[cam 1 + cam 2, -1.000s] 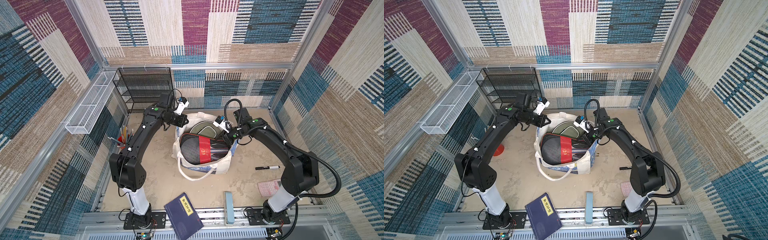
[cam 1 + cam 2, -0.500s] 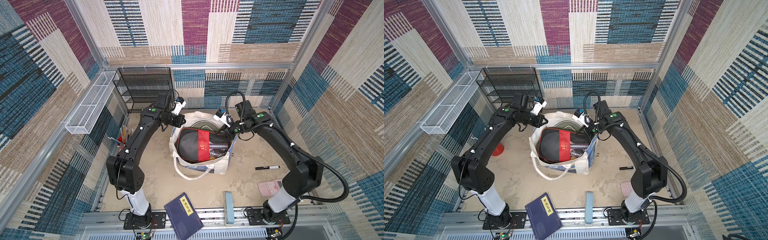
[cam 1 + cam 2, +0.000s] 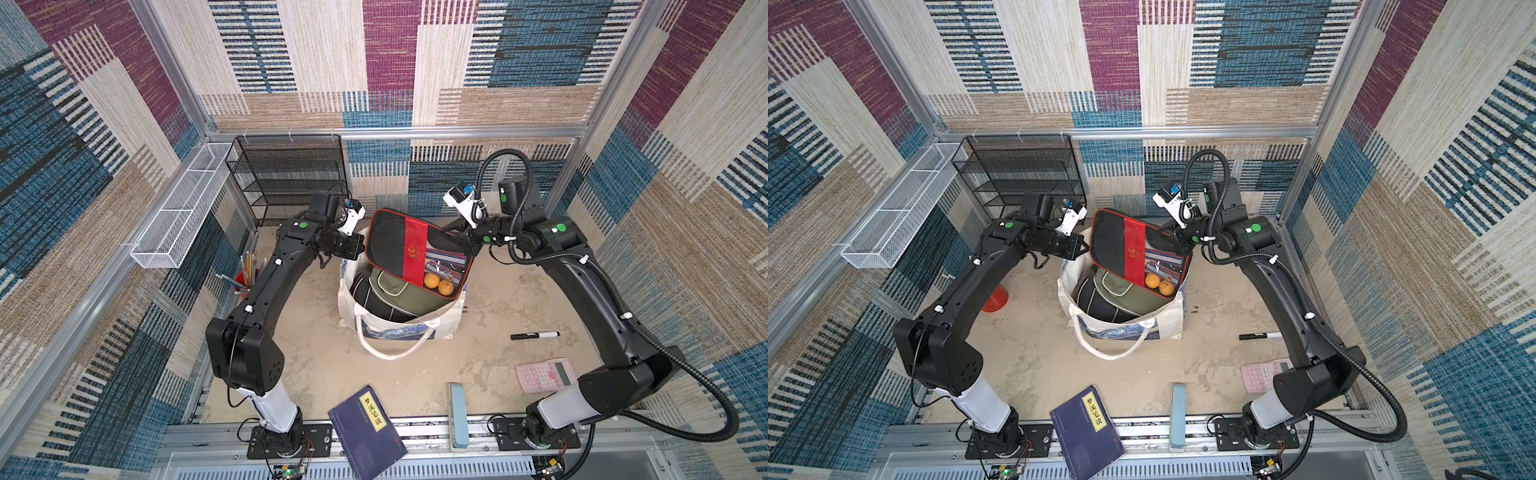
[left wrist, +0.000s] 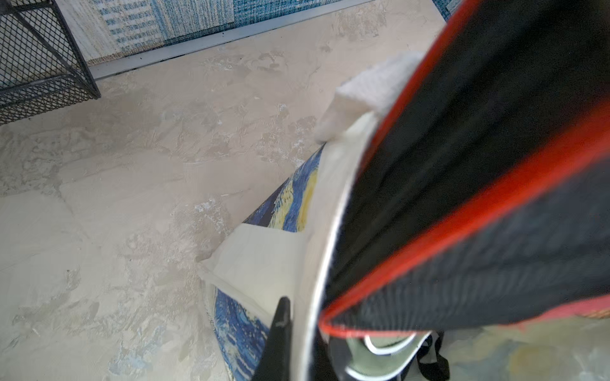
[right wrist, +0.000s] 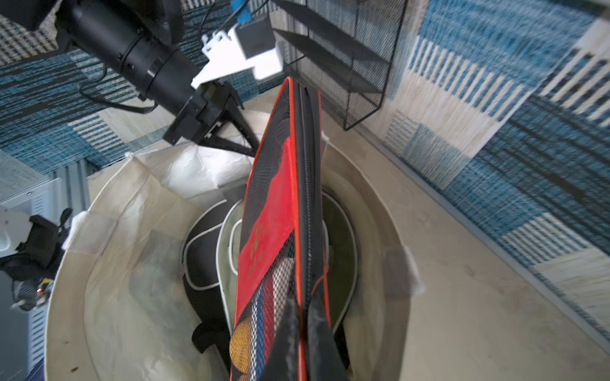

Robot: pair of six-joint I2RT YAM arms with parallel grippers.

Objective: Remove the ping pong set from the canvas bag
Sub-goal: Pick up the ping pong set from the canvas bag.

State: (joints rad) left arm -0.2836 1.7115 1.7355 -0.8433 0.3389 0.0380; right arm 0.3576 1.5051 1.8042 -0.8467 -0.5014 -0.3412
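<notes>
The canvas bag (image 3: 440, 320) stands open on the floor, its blue print facing the front. My left gripper (image 3: 360, 249) is shut on the bag's back-left rim (image 4: 264, 257), with the cloth pinched between its fingers (image 4: 280, 316). My right gripper (image 5: 302, 316) is shut on the edge of the black case with a red band (image 3: 399, 245). The case hangs tilted above the bag's mouth, orange balls (image 3: 438, 282) showing through its mesh. An olive green cover (image 3: 395, 286) and a black cover (image 3: 365, 293) lie inside the bag below it.
A pink calculator (image 3: 544, 374) and a black marker (image 3: 534, 334) lie right of the bag. A blue book (image 3: 368, 432) and a pale blue block (image 3: 457, 415) lie at the front edge. A black mesh shelf (image 3: 291, 178), a white wire basket (image 3: 183, 208) and a pen cup (image 3: 243, 278) stand back left.
My right gripper has closed on the black case and raised it up and back out of the bag's mouth. The left gripper has kept hold of the rim and stayed at about the same height.
</notes>
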